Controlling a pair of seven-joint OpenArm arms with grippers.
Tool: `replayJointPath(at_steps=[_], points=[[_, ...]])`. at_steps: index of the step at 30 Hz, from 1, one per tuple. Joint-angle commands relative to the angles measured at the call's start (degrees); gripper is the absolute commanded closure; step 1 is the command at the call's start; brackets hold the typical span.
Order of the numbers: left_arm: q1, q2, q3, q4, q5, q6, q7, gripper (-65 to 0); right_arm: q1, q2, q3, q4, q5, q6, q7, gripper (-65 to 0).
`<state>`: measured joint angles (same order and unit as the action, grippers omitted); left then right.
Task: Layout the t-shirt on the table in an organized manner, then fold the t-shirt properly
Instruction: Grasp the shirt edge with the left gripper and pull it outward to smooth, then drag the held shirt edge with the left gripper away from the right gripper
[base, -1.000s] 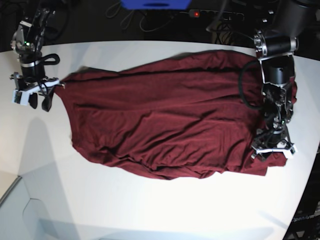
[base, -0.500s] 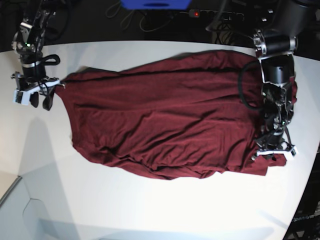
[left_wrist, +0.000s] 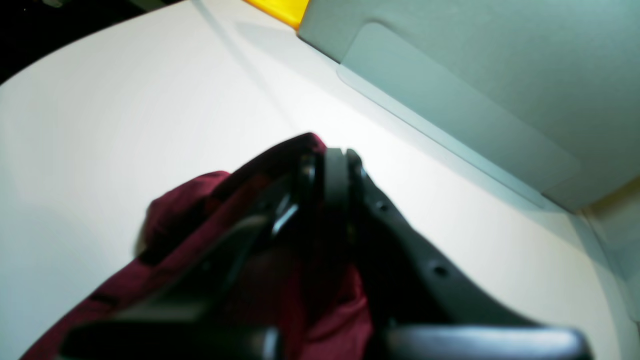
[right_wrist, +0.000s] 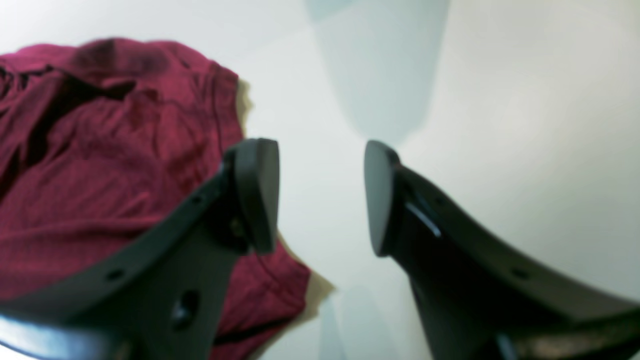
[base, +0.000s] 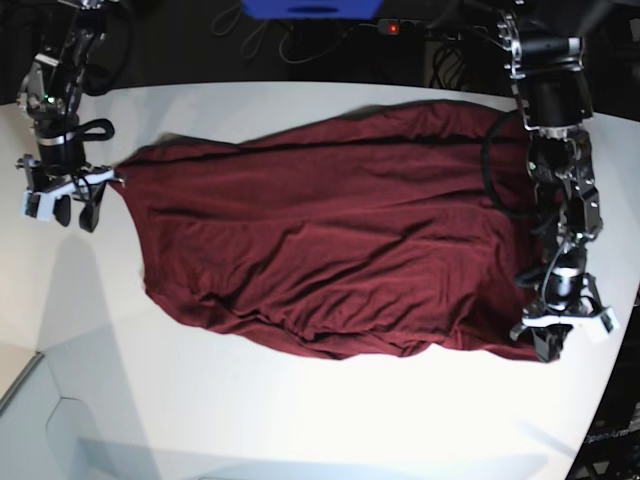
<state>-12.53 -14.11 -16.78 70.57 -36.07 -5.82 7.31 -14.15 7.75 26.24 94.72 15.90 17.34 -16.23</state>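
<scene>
Down at the shirt's lower corner, the left gripper (left_wrist: 327, 165) has its jaws pressed together, pinching a fold of the t-shirt (base: 330, 240), with maroon cloth bunched on both sides of the black fingers (left_wrist: 400, 235). Across the cloth, the right gripper (right_wrist: 320, 195) hangs with its jaws spread, nothing between them, just beside the shirt's far corner. Beyond both, the t-shirt lies spread and wrinkled over the middle of the white surface (base: 300, 420).
</scene>
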Motion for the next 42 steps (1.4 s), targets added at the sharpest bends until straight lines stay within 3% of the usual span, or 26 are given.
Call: replayJointPath(at_steps=[1,12,19,27,32,42], points=[[-0.08,-0.62,-0.32,1.57,-0.19,-0.37,-1.29,-0.1,1.27,0.74,0.18,1.15,0.67,0.11,1.86,-28.1],[8.97,-0.62,-8.5,3.94,-0.19,-0.37,-1.29,-0.1,4.7,1.35,-2.99,1.41,0.67,0.11,1.86,-28.1],[10.82,-0.79,-11.31,2.18,-0.01,-0.46,-1.29,-0.1,7.87,4.96,-13.98,0.98,0.67,0.11,1.77,-28.2],[12.84,-0.97,-12.72,1.74,0.25,-0.64,-1.29,-0.1,11.3,3.46,-23.21,-5.44,0.67,0.11,1.86,-28.1],[11.79,-0.97,-12.46,2.27,0.34,-0.64,-1.29,-0.1,11.56,2.14,-24.44,-8.87,0.67,0.11,2.21,-28.1],[-1.93,-1.14,-10.61,-5.03,0.43,-0.64,-1.2,-0.1,10.94,1.97,-26.2,-16.34,0.67,0.11,2.38,-28.0]])
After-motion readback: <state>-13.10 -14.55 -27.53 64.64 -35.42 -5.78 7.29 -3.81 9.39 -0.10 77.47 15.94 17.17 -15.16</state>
